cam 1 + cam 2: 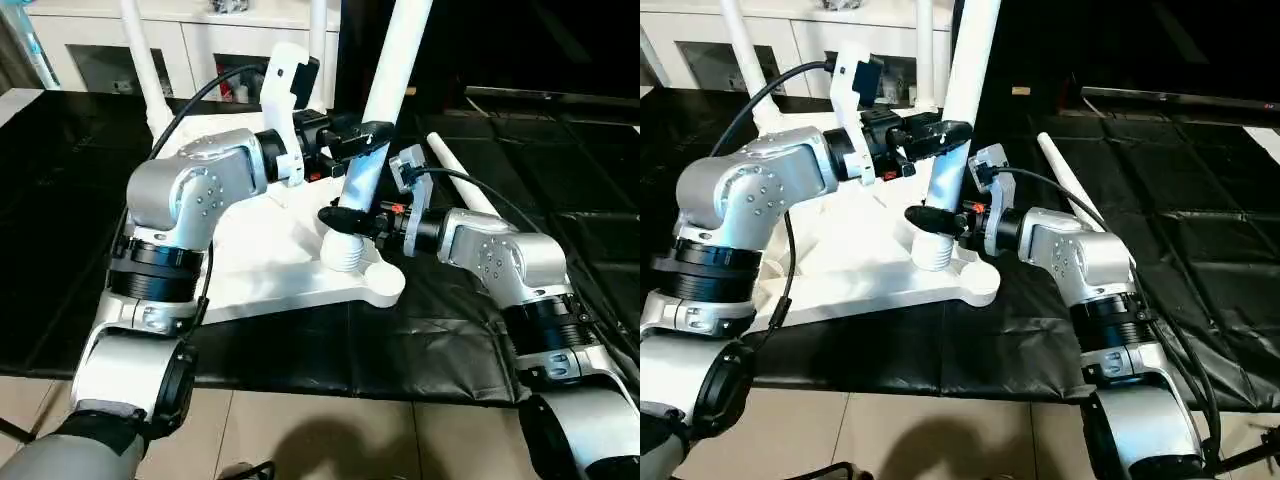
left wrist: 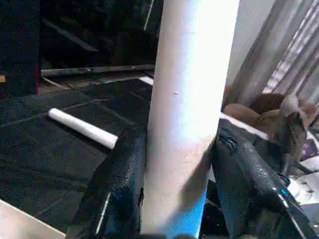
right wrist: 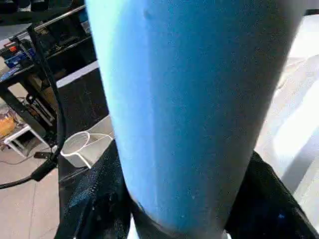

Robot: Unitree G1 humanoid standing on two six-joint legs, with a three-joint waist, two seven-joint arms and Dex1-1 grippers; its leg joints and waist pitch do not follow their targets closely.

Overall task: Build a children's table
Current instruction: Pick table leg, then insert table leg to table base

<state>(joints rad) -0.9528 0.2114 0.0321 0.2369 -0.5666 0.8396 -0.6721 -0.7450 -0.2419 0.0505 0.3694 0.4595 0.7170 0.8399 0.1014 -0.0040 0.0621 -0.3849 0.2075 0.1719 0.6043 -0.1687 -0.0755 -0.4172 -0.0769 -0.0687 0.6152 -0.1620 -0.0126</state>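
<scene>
Upside-down table top (image 1: 270, 270) lies on the black mat; a leg (image 1: 385, 90) stands in its near corner socket (image 1: 345, 250), being seated. Left gripper (image 1: 362, 137) clamps it higher, right gripper (image 1: 345, 218) pinches its base. Next: twist or press home.

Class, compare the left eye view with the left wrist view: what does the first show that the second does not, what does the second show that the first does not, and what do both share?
Left eye view alone: the white table top, two legs already standing at its far corners, the right gripper holding the leg low, near its threaded end. Left wrist view alone: a close look at the left gripper's fingers pressed against both sides of the leg. Both share: the upright leg in the left gripper, and a spare leg lying on the black mat.
</scene>
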